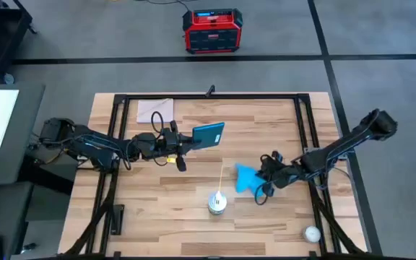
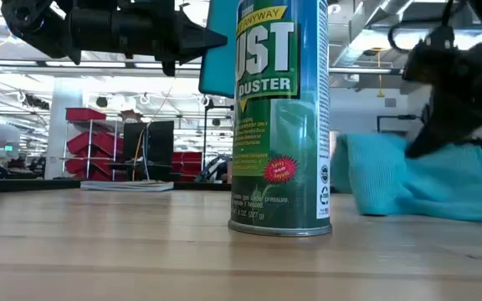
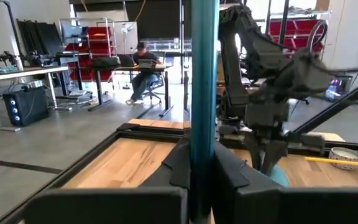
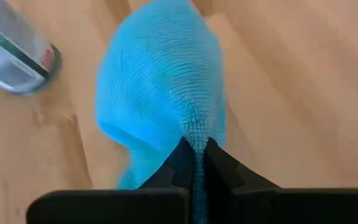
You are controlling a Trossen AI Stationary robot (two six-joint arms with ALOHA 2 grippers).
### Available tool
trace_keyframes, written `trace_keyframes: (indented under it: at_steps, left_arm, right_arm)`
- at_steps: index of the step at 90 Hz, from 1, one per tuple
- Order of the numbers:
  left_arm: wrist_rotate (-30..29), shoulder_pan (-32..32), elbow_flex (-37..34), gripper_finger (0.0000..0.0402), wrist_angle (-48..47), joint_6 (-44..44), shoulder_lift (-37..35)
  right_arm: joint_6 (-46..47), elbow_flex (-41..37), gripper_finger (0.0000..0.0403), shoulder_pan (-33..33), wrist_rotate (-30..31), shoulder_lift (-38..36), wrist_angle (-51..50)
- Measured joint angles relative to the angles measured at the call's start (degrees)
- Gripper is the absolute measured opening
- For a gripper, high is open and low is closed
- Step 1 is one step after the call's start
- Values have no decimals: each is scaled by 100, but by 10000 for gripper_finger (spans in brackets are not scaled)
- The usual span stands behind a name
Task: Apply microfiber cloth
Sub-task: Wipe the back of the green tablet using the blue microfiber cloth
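Observation:
My left gripper (image 1: pixel 185 142) holds the dark teal device (image 1: pixel 209 134) above the table's middle; the left wrist view shows the device edge-on (image 3: pixel 204 93). My right gripper (image 1: pixel 267 178) is shut on the sky-blue microfiber cloth (image 1: pixel 247 179), right of centre. The cloth is bunched (image 4: pixel 163 93) and spreads away from the fingers toward the duster can. In the low view the cloth (image 2: pixel 417 180) sits behind and right of the can. My left gripper pinches the device between its two fingers at the device's left end (image 3: pixel 202 180). The fingers lie level, pointing toward the table's right. The device stands on edge, lifted clear of the table. My right gripper pinches a gathered fold of the cloth (image 4: pixel 196 146) between its two fingers, slanting down from the table's right. The bulk of the cloth (image 2: pixel 392 201) lies slack on the table.
A green duster can (image 1: pixel 217 203) stands upright near the front centre, its thin straw pointing toward the far edge. A pale beige sheet (image 1: pixel 154 110) lies at the far left. A small white round thing (image 1: pixel 311 233) sits at the front right. A black frame (image 1: pixel 208 95) borders the table.

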Motion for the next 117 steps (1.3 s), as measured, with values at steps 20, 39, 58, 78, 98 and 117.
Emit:
trace_keyframes:
  at_steps: [20,39,58,78,98,117]
  left_arm:
    - [-31,8,1,2,-35,-2,0]
    - [-42,8,4,2,-57,-2,0]
    - [-44,8,6,2,-167,-2,2]
    - [-44,8,6,2,-162,16,2]
    - [-45,6,6,2,-160,20,2]
    - [-46,6,6,2,-149,18,2]
  right_arm:
    - [-263,-154,0,-391,-378,795,851]
    - [-660,-132,0,-680,-759,1591,2001]
    - [-937,-141,0,-722,-838,1798,2590]
    - [-904,-154,19,-866,-911,1808,2775]
    - [-976,-75,95,-875,-869,1809,2832]
    - [-970,-33,175,-813,-851,1809,2843]
